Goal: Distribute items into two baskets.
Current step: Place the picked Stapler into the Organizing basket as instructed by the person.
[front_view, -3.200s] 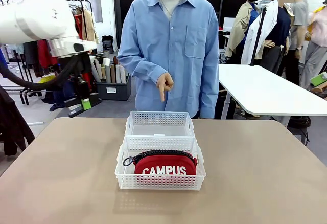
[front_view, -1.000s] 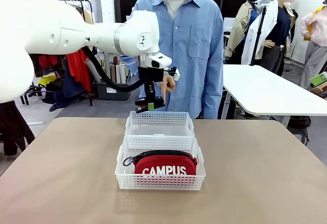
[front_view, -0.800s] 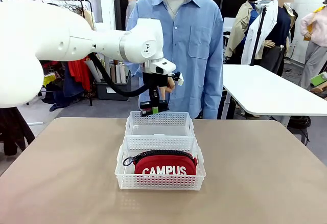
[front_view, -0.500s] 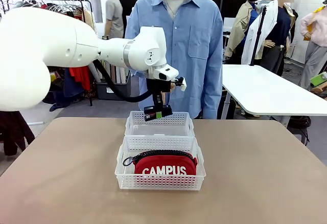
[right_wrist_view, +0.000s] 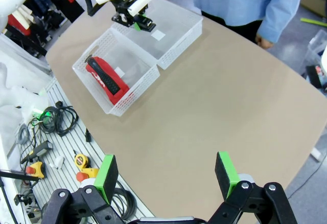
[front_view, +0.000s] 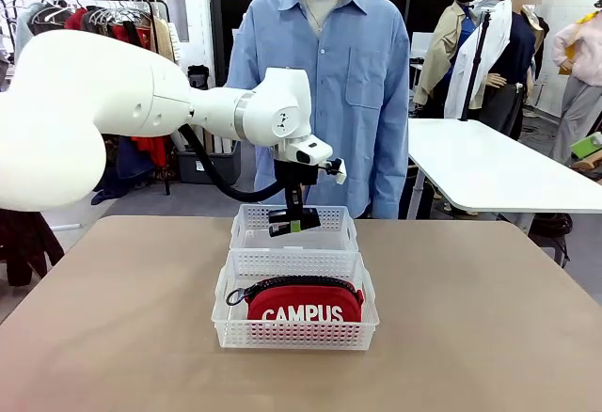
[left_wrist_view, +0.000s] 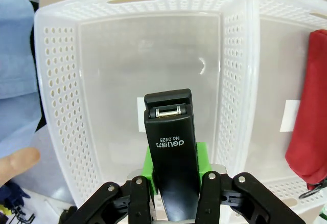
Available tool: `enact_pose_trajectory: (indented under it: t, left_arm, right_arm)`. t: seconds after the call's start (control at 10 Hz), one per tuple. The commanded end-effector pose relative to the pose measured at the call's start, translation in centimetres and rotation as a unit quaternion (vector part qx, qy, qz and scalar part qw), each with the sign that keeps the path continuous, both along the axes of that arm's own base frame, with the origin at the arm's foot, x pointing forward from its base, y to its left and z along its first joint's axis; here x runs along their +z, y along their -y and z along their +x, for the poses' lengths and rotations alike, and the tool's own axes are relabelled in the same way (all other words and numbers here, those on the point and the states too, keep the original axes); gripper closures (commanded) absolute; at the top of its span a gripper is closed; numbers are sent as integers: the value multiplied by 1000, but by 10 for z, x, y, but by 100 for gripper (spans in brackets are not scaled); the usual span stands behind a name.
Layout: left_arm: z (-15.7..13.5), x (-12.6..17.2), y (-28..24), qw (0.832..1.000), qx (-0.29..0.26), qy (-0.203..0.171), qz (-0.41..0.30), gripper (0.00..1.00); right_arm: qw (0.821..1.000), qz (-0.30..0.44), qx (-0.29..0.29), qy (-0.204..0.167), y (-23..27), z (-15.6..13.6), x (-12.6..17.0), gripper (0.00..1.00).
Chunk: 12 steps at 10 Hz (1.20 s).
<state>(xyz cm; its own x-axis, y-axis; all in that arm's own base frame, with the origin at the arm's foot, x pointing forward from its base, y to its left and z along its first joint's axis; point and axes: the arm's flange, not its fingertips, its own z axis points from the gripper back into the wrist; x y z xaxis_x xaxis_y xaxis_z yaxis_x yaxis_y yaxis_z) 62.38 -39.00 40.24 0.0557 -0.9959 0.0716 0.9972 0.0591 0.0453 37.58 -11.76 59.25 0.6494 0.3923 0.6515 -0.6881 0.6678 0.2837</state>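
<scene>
My left gripper [front_view: 293,221] is shut on a small black stapler [left_wrist_view: 171,143], its green pads clamping the stapler's sides. It hangs just above the far basket [front_view: 340,215], whose floor [left_wrist_view: 153,55] is bare. The near basket [front_view: 226,301] touches the far one and holds the red pouch [front_view: 303,305] with white "CAMPUS" lettering. In the left wrist view the pouch [left_wrist_view: 309,132] shows at the right edge. My right gripper [right_wrist_view: 166,175] is open, high above the table's corner and far from both baskets [right_wrist_view: 171,36].
A person in a blue shirt [front_view: 320,83] stands right behind the far basket; a fingertip [left_wrist_view: 18,161] shows beside its outer wall. A rail with cables and tools [right_wrist_view: 53,132] runs along the table's edge. A white table [front_view: 489,163] stands back right.
My left arm has swung in from the left with the stapler and come down over the far basket. The person's pointing hand is now hidden behind the gripper.
</scene>
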Motion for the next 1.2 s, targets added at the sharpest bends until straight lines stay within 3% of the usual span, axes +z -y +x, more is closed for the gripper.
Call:
enact_pose_trajectory:
  t: [0.0,0.5,1.1]
  left_arm:
    - [0,-6,-2,1000,-18,10,10,100]
    - [-1,-36,3,999,-36,-15,20,100]
    - [14,-53,11,998,-42,-38,24,100]
  right_arm:
    - [1000,1,1,1,-1,0,1,0]
    - [1000,1,1,1,-1,0,1,0]
    - [1000,1,1,1,-1,0,1,0]
